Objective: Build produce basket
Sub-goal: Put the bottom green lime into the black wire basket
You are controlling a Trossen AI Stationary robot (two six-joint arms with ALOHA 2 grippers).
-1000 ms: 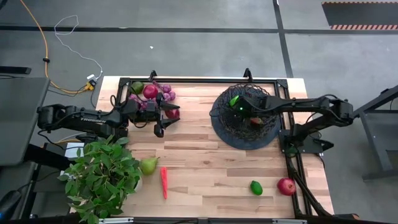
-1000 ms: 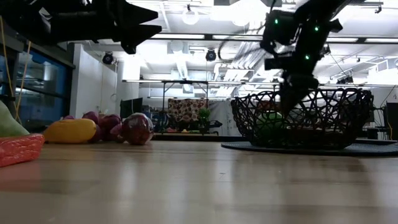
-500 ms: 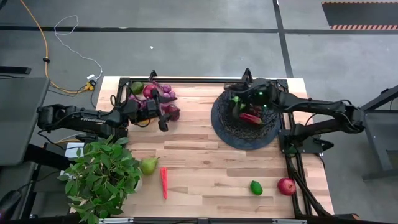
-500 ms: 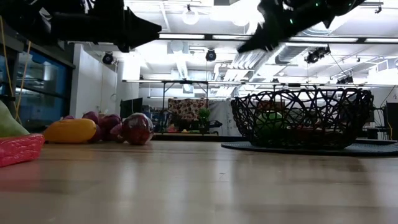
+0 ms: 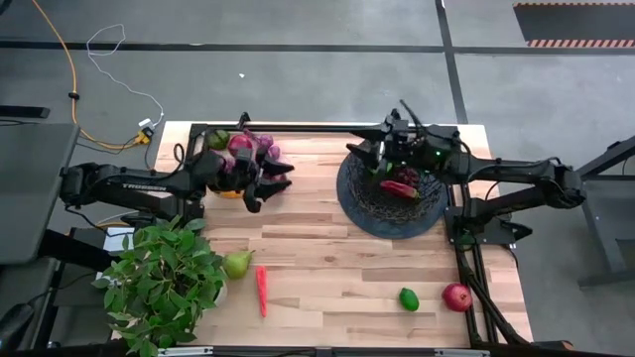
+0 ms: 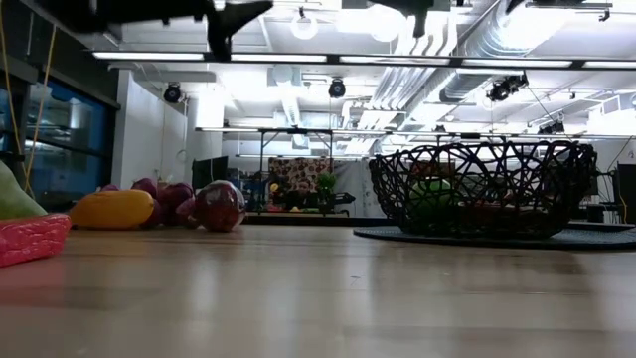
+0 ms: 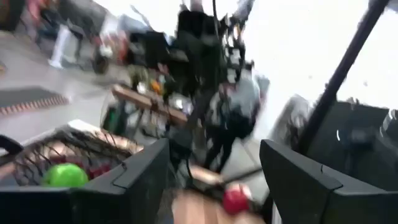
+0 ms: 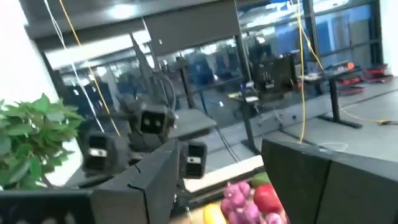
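Left gripper hovers, fingers spread, over the grapes — soft, bruisable, best lifted by the stem; right gripper empty, fingers spread, above the basket.

The middle of the table lies bare between the produce heap and the basket. The potted plant crowds the near left corner, with the pear and chilli just beside it.

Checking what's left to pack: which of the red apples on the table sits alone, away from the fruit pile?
The red apple at the table's near right corner, beside a green lime; the other apple sits in the far-left fruit pile.
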